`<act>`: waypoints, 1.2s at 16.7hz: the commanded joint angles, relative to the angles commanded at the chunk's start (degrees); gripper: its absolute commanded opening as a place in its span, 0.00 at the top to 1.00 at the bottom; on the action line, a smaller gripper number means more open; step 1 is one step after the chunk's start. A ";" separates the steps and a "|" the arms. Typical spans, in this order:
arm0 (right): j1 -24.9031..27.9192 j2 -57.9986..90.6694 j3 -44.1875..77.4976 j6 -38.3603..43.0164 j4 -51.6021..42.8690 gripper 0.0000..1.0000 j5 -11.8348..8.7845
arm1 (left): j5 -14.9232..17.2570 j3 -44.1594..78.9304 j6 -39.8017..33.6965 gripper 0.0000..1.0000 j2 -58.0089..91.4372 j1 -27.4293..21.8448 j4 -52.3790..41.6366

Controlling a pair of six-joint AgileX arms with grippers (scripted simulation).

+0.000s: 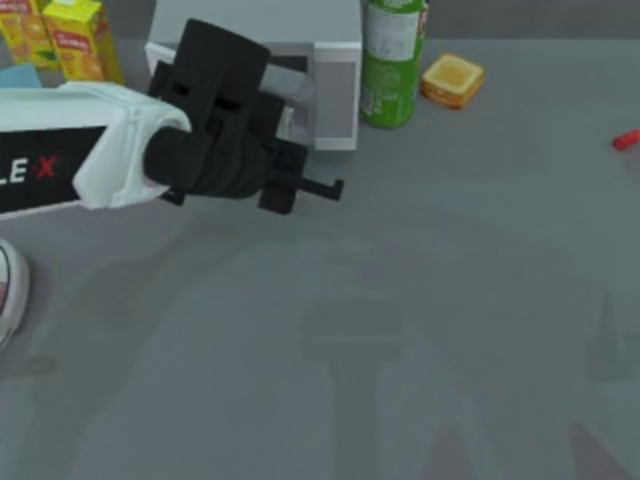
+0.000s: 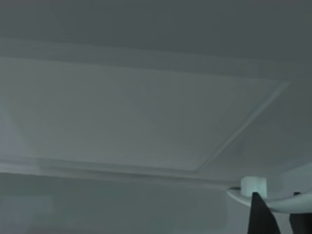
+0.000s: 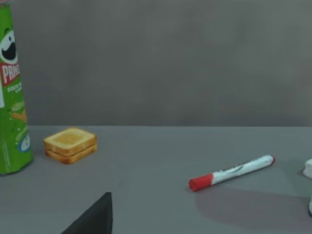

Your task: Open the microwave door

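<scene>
Microwave (image 1: 338,70): sitting at back of surface (image 1: 400,330), left of centre in top view; grey control strip on its right front side.
Microwave door (image 1: 292,92): mostly hidden behind left arm in top view; filling left wrist view (image 2: 136,117) as a pale translucent panel w/ white frame, seen very close. Can't tell how far it's swung.
Left gripper (image 1: 322,186): reaching in from top view's left, hovering right at microwave front, black fingers pointing right. Fingers: can't tell if open or closed; only dark tips showing in left wrist view.
Right gripper: not showing in top view; only a dark corner showing in right wrist view, so fingers: can't tell.
Green Pringles can (image 1: 393,62): standing upright just right of microwave.
Toast sandwich (image 1: 452,80): lying right of can, near it.
Red-capped marker (image 3: 231,172): lying on surface, far right edge in top view.
Yellow juice cartons (image 1: 78,38): standing back left, beside microwave.
</scene>
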 joint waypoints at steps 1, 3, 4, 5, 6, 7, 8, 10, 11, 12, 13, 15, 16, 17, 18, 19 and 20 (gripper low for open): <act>0.00 0.00 0.00 0.00 0.00 0.00 0.00 | 0.00 0.00 0.00 1.00 0.00 0.00 0.00; 0.00 0.00 0.00 0.00 0.00 0.00 0.00 | 0.00 0.00 0.00 1.00 0.00 0.00 0.00; 0.00 0.00 0.00 0.00 0.00 0.00 0.00 | 0.00 0.00 0.00 1.00 0.00 0.00 0.00; 0.00 0.00 0.00 0.00 0.00 0.00 0.00 | 0.00 0.00 0.00 1.00 0.00 0.00 0.00; 0.00 0.00 0.00 0.00 0.00 0.00 0.00 | 0.00 0.00 0.00 1.00 0.00 0.00 0.00; 0.00 0.00 0.00 0.00 0.00 0.00 0.00 | 0.00 0.00 0.00 1.00 0.00 0.00 0.00; 0.00 0.00 0.00 0.00 0.00 0.00 0.00 | 0.00 0.00 0.00 1.00 0.00 0.00 0.00; 0.00 0.00 0.00 0.00 0.00 0.00 0.00 | 0.50 0.15 -0.37 1.00 0.08 -0.49 -0.05; 0.00 0.00 0.00 0.00 0.00 0.00 0.00 | 0.59 0.01 -0.18 1.00 0.03 -0.41 -0.05; 0.00 0.00 0.00 0.00 0.00 0.00 0.00 | 0.86 -0.34 0.33 1.00 -0.19 -0.12 -0.01; 0.00 0.00 0.00 0.00 0.00 0.00 0.00 | 1.13 -0.57 0.81 1.00 -0.51 0.12 0.13; 0.00 0.00 0.00 0.00 0.00 0.00 0.00 | 1.75 -1.17 1.91 1.00 -1.02 0.67 0.31; 0.00 0.00 0.00 0.00 0.00 0.00 0.00 | 1.90 -1.38 2.20 1.00 -1.09 0.82 0.30; 0.00 0.00 0.00 0.00 0.00 0.00 0.00 | 1.90 -1.38 2.20 1.00 -1.09 0.82 0.30; 0.00 0.00 0.00 0.00 0.00 0.00 0.00 | 1.90 -1.38 2.20 1.00 -1.09 0.82 0.30; 0.00 0.00 0.00 0.00 0.00 0.00 0.00 | 1.90 -1.38 2.20 1.00 -1.09 0.82 0.30; 0.00 0.00 0.00 0.00 0.00 0.00 0.00 | 1.90 -1.38 2.20 1.00 -1.09 0.82 0.30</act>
